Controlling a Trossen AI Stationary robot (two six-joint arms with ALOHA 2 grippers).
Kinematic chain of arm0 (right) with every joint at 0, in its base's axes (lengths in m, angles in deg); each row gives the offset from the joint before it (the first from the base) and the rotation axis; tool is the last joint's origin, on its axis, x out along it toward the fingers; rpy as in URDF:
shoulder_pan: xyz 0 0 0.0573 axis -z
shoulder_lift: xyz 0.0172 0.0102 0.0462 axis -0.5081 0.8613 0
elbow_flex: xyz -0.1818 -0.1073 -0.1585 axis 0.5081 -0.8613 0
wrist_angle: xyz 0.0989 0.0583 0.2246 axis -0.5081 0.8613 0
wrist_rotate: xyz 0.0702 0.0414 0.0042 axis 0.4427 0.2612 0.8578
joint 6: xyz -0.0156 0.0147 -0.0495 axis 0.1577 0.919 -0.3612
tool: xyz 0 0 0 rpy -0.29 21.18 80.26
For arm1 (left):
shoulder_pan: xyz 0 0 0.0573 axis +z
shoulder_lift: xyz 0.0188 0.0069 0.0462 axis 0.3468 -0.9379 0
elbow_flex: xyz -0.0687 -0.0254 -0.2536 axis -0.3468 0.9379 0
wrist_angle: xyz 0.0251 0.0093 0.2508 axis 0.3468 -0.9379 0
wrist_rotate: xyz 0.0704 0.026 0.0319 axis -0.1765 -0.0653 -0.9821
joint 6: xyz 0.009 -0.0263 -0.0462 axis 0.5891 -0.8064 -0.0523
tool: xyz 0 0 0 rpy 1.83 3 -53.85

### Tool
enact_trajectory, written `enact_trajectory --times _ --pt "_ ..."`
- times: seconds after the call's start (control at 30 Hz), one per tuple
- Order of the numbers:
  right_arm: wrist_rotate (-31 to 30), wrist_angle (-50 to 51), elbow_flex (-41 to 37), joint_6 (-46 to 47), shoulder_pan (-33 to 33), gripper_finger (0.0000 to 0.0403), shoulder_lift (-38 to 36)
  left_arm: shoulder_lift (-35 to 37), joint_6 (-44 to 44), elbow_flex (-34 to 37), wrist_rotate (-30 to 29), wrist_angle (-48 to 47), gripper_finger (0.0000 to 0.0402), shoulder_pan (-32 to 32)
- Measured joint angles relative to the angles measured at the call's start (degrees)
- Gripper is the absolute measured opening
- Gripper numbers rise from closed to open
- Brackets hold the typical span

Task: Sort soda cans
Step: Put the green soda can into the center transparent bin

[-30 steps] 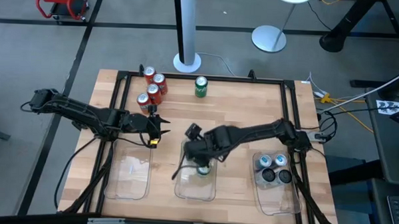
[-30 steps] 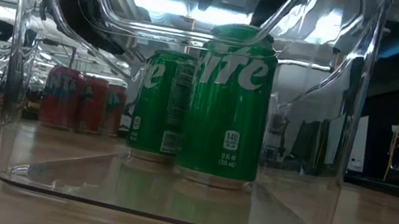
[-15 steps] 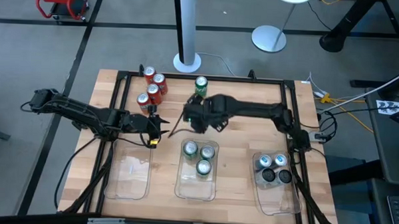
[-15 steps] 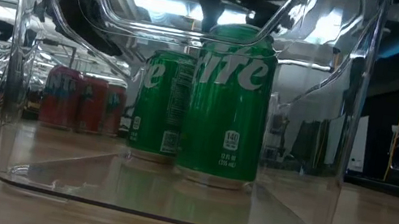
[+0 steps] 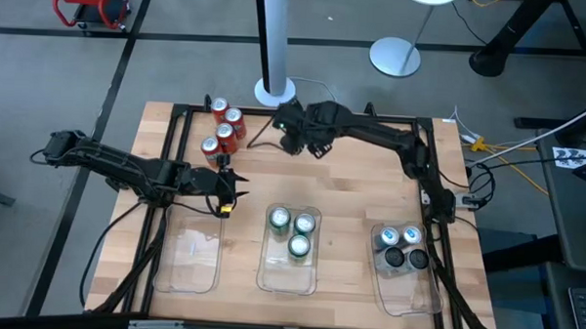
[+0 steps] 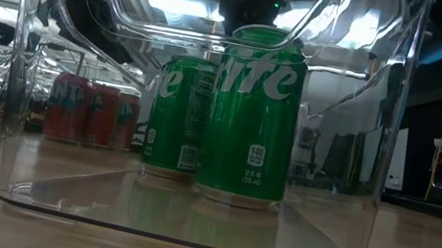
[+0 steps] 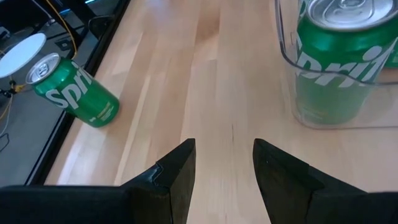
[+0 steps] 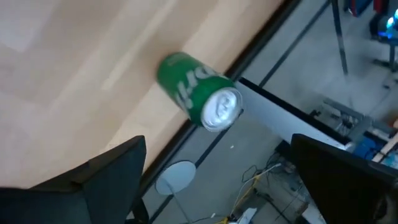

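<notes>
Green can (image 8: pixel 199 98) ahead, right claw (image 8: pixel 217 180) wide open

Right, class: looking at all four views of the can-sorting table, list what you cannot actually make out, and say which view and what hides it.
- Last loose green can: hidden in the high view under the right gripper.
- Dark cans in the right tray: too small in the high view to read the brand.
- Red cans: blurred in the low view by the middle tray's wall; count unclear.
- Rear green can: partly covered in the low view by the front one.

grey floor (image 5: pixel 72 69) | white pole base (image 5: pixel 274 90) | red cart (image 5: pixel 89 3)
</notes>
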Motion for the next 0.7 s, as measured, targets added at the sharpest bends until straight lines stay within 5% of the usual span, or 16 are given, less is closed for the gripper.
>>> enact_trajectory --times 0.23,0.7 --pt "1.4 -5.7 0.0 1.1 1.3 0.0399 0.0 0.0 0.1 0.0 0.0 0.0 0.0153 0.0" --pt "17.7 -10.2 0.0 -1.0 12.0 0.0399 0.0 0.0 0.0 0.0 0.0 0.1 0.0153 0.0"
